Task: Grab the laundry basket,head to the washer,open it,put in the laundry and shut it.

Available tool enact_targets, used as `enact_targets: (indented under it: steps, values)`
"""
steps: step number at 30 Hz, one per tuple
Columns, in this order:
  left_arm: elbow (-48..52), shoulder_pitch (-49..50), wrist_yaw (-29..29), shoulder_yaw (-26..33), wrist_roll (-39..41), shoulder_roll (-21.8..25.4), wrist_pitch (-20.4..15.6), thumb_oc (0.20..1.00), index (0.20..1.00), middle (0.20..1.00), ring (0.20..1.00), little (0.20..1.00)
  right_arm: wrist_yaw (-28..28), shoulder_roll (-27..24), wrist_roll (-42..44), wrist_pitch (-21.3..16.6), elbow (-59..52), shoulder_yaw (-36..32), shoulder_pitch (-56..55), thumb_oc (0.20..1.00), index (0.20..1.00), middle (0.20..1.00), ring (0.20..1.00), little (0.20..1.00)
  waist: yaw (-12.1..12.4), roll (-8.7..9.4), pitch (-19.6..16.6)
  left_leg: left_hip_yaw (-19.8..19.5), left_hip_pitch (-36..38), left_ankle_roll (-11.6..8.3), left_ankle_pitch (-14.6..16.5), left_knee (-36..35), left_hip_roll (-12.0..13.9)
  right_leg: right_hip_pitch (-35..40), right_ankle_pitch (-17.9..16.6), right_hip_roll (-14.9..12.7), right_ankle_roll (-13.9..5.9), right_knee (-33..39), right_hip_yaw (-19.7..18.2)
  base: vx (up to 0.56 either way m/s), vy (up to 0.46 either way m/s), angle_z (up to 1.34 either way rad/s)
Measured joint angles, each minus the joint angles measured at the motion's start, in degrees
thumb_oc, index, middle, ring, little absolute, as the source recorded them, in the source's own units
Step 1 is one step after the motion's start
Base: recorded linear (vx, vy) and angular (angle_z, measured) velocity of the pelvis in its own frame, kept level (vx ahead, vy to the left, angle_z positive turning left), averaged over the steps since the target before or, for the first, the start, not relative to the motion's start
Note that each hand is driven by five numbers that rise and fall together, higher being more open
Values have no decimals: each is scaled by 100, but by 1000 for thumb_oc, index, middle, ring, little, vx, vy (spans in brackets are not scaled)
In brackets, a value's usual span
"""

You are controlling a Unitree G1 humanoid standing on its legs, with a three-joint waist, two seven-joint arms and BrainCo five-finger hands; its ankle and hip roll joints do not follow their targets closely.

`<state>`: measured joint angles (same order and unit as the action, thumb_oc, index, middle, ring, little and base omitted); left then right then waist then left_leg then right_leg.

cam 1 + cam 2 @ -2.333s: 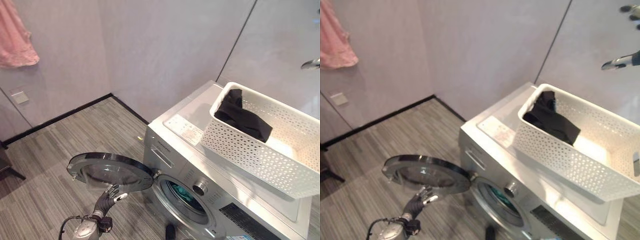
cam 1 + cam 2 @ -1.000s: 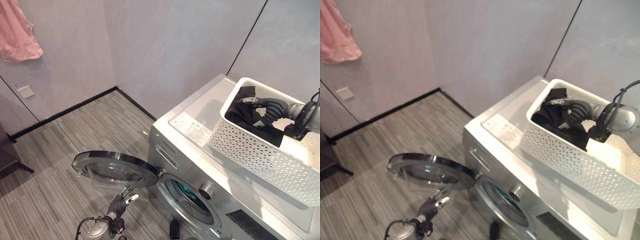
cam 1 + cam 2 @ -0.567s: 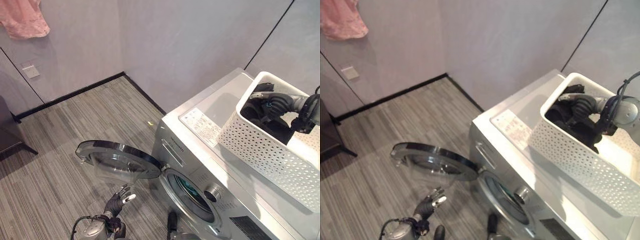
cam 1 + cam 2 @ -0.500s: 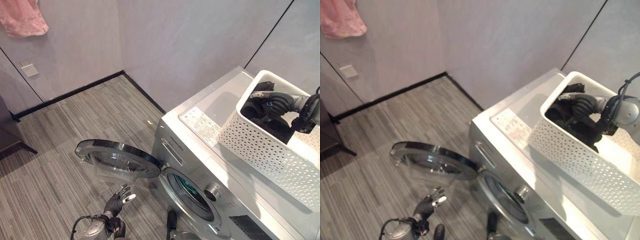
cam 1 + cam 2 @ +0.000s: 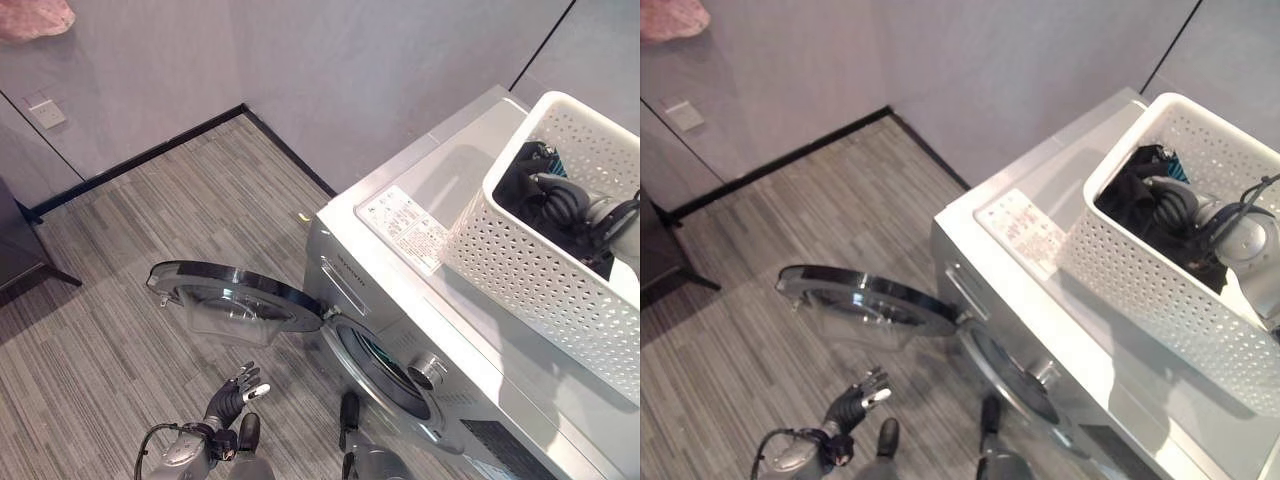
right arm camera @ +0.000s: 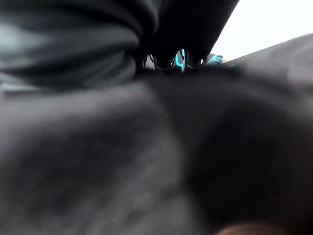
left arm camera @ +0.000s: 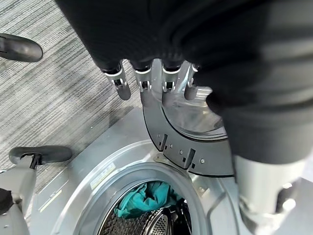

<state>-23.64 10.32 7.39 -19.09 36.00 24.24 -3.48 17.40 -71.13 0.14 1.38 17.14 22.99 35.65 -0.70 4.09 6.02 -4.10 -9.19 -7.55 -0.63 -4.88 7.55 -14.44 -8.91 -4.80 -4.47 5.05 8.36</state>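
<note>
Deeper into the dark laundry [image 5: 1132, 205] in the basket [image 5: 1160, 300] at upper right we sank our right hand [image 5: 1175, 208], its finger state untellable, while our left hand [image 5: 232, 393] hung open at lower left.

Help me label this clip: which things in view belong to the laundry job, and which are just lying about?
Job: white laundry basket; dark laundry; washer; open washer door; right hand in the basket; left hand.
Lying about: pink cloth; wall plate.

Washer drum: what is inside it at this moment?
Through the open washer door, the left wrist view shows a teal garment lying in the drum. The drum's deeper part is out of sight. The dark laundry sits in the white basket, where the right hand reaches.
</note>
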Motion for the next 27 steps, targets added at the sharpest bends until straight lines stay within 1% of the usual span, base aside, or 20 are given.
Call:
enact_targets:
  steps: [1, 2, 9, 14, 18, 20, 24, 27]
  values:
    - [2, -5, -4, 4, 0, 0, 0, 1000, 1000, 1000, 1000, 1000, -4, 1, -6, 10, -38, -15, -14, 200, 200, 200, 200, 200, -5, 0, 0, 2, 8, 1, -1, -5, -1, 3, 0, 6, 0, -1, -2, 0, 0, 0]
    - [4, -20, -18, 30, -1, -13, 4, 1000, 1000, 1000, 1000, 1000, -19, 35, -92, 56, -139, -248, -239, 200, 200, 200, 200, 200, -8, 18, -12, 2, 18, 2, -2, -18, -10, 11, -2, 9, 3, -2, -2, 0, 0, 0]
    - [6, -113, -15, 33, -1, -15, 43, 1000, 1000, 1000, 1000, 1000, -126, 42, -102, 138, -261, -470, -581, 200, 200, 200, 200, 200, 68, 26, -18, -4, 120, 6, 2, -23, -15, 113, 16, 2, -3, 1, 0, 5, 0, 0]
    - [9, -96, -14, 59, -4, -24, 54, 1000, 1000, 1000, 1000, 1000, -239, 69, -98, 181, -430, -906, -961, 200, 200, 200, 200, 200, 93, 32, -22, -13, 171, 9, 3, -23, -19, 175, 18, -1, -6, -1, 0, 0, 0, 0]
    - [9, -81, -13, 239, -8, -146, 64, 1000, 1000, 1000, 1000, 1000, -341, 74, -98, 226, -568, -1128, -1221, 200, 200, 200, 200, 200, 97, 14, -12, -15, 260, 25, 13, -23, -24, 266, 29, -6, -13, 0, 2, 0, 0, 0]
    - [10, -91, -12, 294, -11, -203, 65, 1000, 1000, 1000, 1000, 1000, -452, 72, -100, 227, -558, -1160, -1202, 200, 200, 200, 200, 200, 102, -14, -7, -10, 283, 27, 13, -24, -33, 284, 29, -14, -14, 1, 1, 0, 0, 0]
    - [11, -103, -15, 301, -13, -240, 82, 1000, 1000, 1000, 1000, 1000, -926, 73, -159, 221, -575, -1220, -887, 200, 200, 200, 200, 200, 76, -201, -15, -15, 372, 37, 20, -25, -39, 382, 39, -17, -22, 0, 0, 0, 0, 0]
    - [12, -90, -32, 463, -44, -334, 108, 1000, 1000, 1000, 1000, 1000, -1147, 51, -334, 240, -780, -1323, -812, 200, 200, 200, 200, 200, 63, -269, -23, -3, 500, 55, 33, -29, -27, 488, 40, -1, -21, -1, -6, 20, 5, -1]
